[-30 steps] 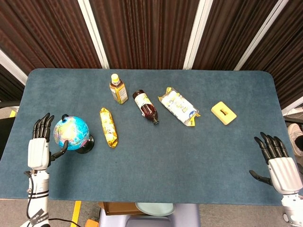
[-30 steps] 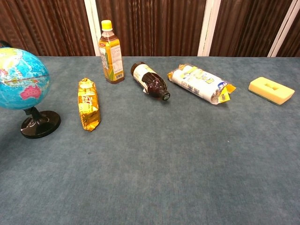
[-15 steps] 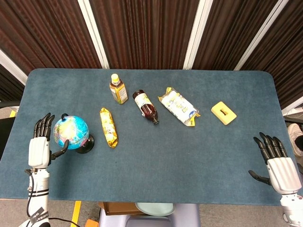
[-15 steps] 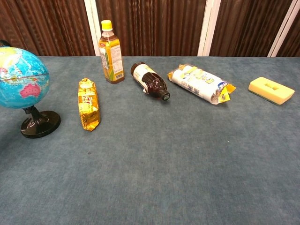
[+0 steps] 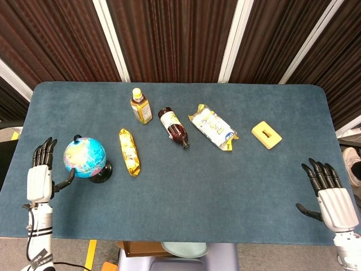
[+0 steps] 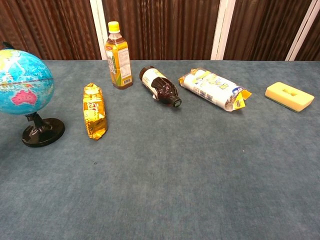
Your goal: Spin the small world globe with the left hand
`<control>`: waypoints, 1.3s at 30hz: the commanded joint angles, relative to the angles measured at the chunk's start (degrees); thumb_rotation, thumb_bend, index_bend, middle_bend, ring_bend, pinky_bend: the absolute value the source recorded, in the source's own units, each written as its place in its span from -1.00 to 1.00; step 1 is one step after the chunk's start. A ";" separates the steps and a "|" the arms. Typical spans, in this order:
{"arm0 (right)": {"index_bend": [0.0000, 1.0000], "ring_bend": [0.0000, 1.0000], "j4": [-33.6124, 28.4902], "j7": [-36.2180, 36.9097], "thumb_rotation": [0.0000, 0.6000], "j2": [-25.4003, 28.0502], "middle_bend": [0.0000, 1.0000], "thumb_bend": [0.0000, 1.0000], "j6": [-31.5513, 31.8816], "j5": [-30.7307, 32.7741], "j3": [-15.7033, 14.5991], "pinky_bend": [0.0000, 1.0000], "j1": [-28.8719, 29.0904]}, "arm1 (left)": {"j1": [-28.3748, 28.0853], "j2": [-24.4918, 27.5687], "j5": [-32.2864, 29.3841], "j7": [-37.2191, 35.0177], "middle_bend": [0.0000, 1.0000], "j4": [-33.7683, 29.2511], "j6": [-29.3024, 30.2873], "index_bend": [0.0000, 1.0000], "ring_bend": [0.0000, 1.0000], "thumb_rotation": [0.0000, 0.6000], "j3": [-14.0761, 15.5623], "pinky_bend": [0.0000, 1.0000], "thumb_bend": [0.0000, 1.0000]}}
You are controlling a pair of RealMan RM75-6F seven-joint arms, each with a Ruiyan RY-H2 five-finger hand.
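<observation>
Globe (image 5: 84, 158) stands upright on its black base, left of the yellow snack pack (image 5: 129, 152). Left hand (image 5: 39, 179), fingers spread and empty, sits just left of it. Light, smooth, free-turning sphere: brush its side, not the base.

Blue felt table (image 5: 186, 197) fills the middle, corners rounded, evenly lit with soft shadows. From ten round to two o'clock hangs a dark brown pleated curtain (image 5: 169, 39), cut by slanting white strips (image 5: 232, 39). At six, under the near edge, a grey base (image 5: 180, 262) shows, with a yellow floor stripe (image 5: 90, 255) at seven.
</observation>
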 commanded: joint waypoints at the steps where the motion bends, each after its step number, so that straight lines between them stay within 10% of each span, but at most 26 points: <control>1: -1.00 -1.00 0.00 -0.05 1.00 -0.02 -1.00 -0.90 0.00 0.01 0.02 -1.00 0.00 | -0.22 -0.02 -0.47 -0.52 -1.00 0.77 -0.47 -1.00 -1.00 1.00 -0.34 -0.97 -0.31; 28: -1.00 -1.00 -0.03 -1.43 1.00 -0.69 -1.00 -0.89 -0.90 0.56 0.14 -1.00 0.28 | -2.50 -1.67 -5.02 -6.96 -1.00 9.03 -4.74 -1.00 -1.00 1.00 -3.65 -0.97 -0.31; 39: -1.00 -1.00 -0.34 -0.72 1.00 -0.18 -1.00 -0.89 0.16 -0.53 -0.29 -1.00 -0.18 | 1.83 1.43 -1.09 -12.60 -1.00 4.38 4.14 -1.00 -1.00 1.00 -3.63 -0.96 -0.25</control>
